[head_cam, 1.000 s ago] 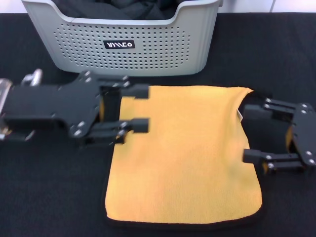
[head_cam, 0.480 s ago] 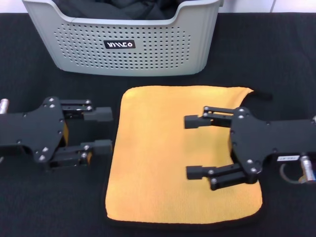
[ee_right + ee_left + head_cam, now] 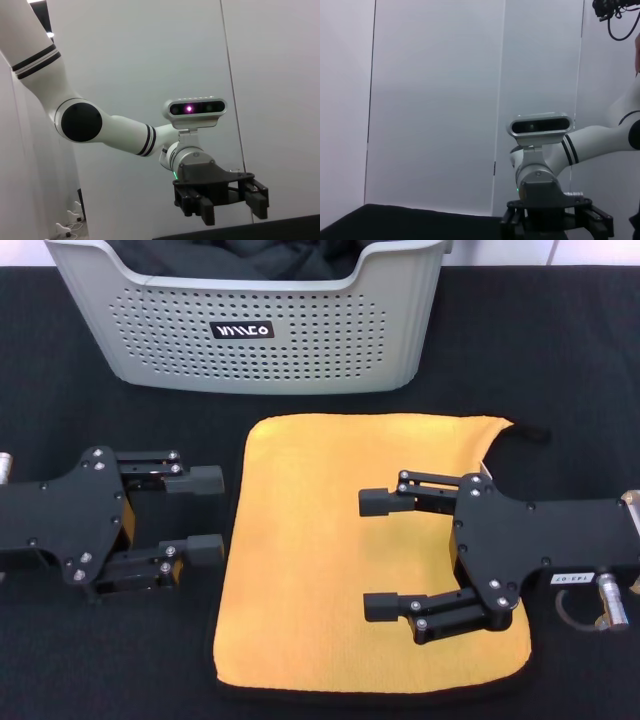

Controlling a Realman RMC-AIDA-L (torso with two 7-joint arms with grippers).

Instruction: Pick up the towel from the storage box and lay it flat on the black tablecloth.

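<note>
The towel [image 3: 320,540] lies flat, orange-yellow side up with black trim, on the black tablecloth [image 3: 560,350] in front of the storage box [image 3: 250,325]. My left gripper [image 3: 208,512] is open and empty, just left of the towel's left edge. My right gripper [image 3: 378,554] is open and empty, over the towel's right half. The left wrist view shows my right gripper [image 3: 555,220] facing it. The right wrist view shows my left gripper [image 3: 222,200] facing it.
The storage box stands at the back and holds a plain black cloth [image 3: 240,255] with folds. The towel's small black loop [image 3: 528,432] lies at its far right corner. The wrist views show white walls behind the arms.
The left gripper drew back left off the towel's corner. The right gripper swung from the towel's right edge to over its right half. Both let go; the towel lies flat.
</note>
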